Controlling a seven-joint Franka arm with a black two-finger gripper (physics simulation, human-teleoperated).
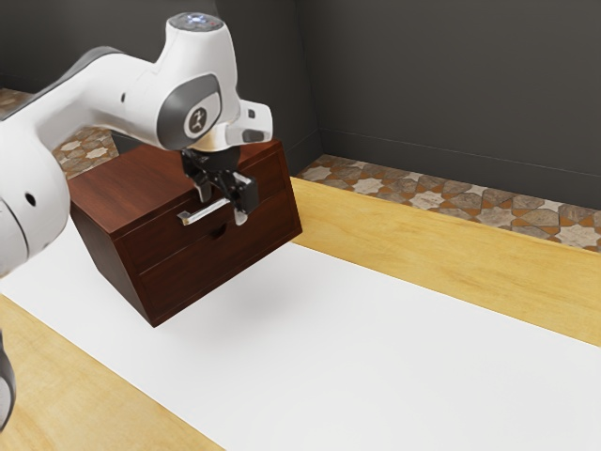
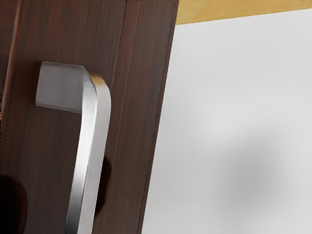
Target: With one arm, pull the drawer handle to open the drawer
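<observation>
The white arm (image 1: 103, 94) comes in from the exterior view's left. It bends over a dark wooden chest (image 1: 122, 202), and its last link turns down toward the chest's front. The chest stands on the white desk (image 1: 376, 348), with its front turned to the exterior view's right.

The black pincer (image 1: 223, 202) hangs right in front of the upper drawer (image 1: 155, 235), pointing down and slightly toward the wood. The silver handle (image 1: 205, 214) is on this drawer front, just under the pincer and at the height of its tips. The fingers stand apart, one on each side of the bar. They seem not to clamp it, though the angle makes this hard to judge. The drawer front stands level with the front below it.

From the wrist, the handle (image 2: 90, 156) is seen very close under the hand: a flat metal bar that curves at one end into its foot on the dark wood. Beside the chest's edge lies the white desk top.

Further to the exterior view's right, a light wooden border (image 1: 423, 244) runs along the desk. Beyond it are patterned floor tiles (image 1: 488, 202) and a dark wall (image 1: 451, 75).
</observation>
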